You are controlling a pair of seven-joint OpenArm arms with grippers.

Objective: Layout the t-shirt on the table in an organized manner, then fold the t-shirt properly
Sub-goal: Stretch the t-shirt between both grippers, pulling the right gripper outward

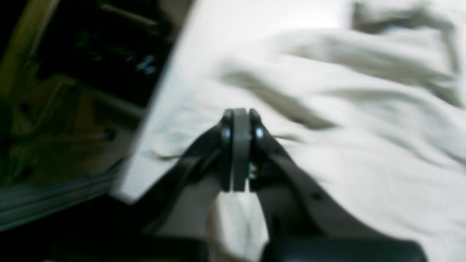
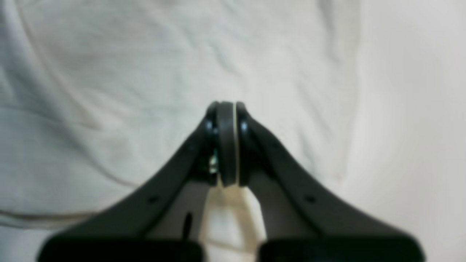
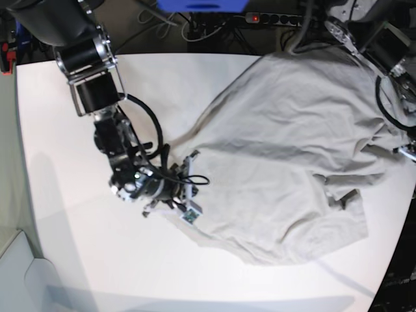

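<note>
The light grey-beige t-shirt (image 3: 292,143) lies wrinkled across the right half of the white table (image 3: 78,247), reaching its far right corner. My right gripper (image 3: 188,209) sits low at the shirt's left edge. In the right wrist view this gripper (image 2: 225,105) is shut, with nothing in its jaws, above the t-shirt (image 2: 109,91) and bare table (image 2: 418,109). My left gripper (image 1: 240,112) is also shut with nothing in it, over the shirt (image 1: 364,145) near the table's edge (image 1: 153,120). In the base view that gripper is off the right side.
A power strip (image 3: 273,18), cables and a blue object (image 3: 201,4) lie beyond the table's far edge. The left wrist view shows a dark drop (image 1: 72,109) past the table's edge. The shirt's right side reaches the table's right edge (image 3: 400,227).
</note>
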